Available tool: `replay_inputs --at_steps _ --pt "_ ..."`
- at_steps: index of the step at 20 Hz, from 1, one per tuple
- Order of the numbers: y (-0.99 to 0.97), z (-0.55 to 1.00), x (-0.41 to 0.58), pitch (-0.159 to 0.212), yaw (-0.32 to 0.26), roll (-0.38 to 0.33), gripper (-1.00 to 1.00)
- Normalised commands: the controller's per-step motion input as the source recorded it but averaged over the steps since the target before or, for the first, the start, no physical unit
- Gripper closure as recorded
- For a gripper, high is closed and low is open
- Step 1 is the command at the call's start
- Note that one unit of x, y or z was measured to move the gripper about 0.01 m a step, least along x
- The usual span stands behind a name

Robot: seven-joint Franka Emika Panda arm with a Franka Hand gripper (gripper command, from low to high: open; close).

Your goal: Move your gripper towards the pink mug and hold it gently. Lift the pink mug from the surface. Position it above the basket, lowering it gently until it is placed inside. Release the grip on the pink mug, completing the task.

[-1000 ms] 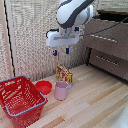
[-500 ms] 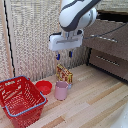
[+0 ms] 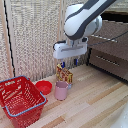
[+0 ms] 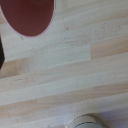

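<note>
Overhead, my gripper [image 3: 70, 61] hung in the air above the pale wooden floor [image 3: 95, 100], and the pink mug [image 3: 61, 90] stood upright below it, a little toward the exterior view's left, well apart from my fingers. My jaws were parted wide; they were small and dark against the wall behind, and nothing was between them that I could make out.

Going from the exterior view's left: the red basket [image 3: 20, 99] sat on the floor, its blue-grey rim tilted toward the camera. Next came the low red bowl [image 3: 44, 87], just beside the mug and between it and the basket. Just behind the mug stood a yellow and red packet [image 3: 64, 75], almost directly under me, the nearest thing to my line down. To the right was a dark wooden cabinet [image 3: 107, 55].

The mug was plain, pale pink, cylindrical, with its mouth open upward. From my wrist I saw only a sliver of its pale rim [image 4: 85, 121] at the edge, the red bowl [image 4: 30, 17] at the opposite corner, and bare planks between them.
</note>
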Motion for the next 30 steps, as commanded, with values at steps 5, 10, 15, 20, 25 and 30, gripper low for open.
replay_inputs --at_steps 5,10,15,20,25,30 --pt "0.05 -0.44 -0.053 0.018 0.0 0.0 -1.0" --pt "0.13 -0.42 -0.007 0.038 0.0 -0.01 -1.0" --pt "0.25 -0.44 -0.002 0.022 0.0 -0.063 -1.0" --pt "0.37 -0.33 0.0 0.033 0.0 -0.131 -1.0" --pt "0.25 -0.3 0.02 0.079 0.0 -0.155 -1.0" --pt "0.12 -0.14 0.038 0.043 0.006 -0.054 1.0"
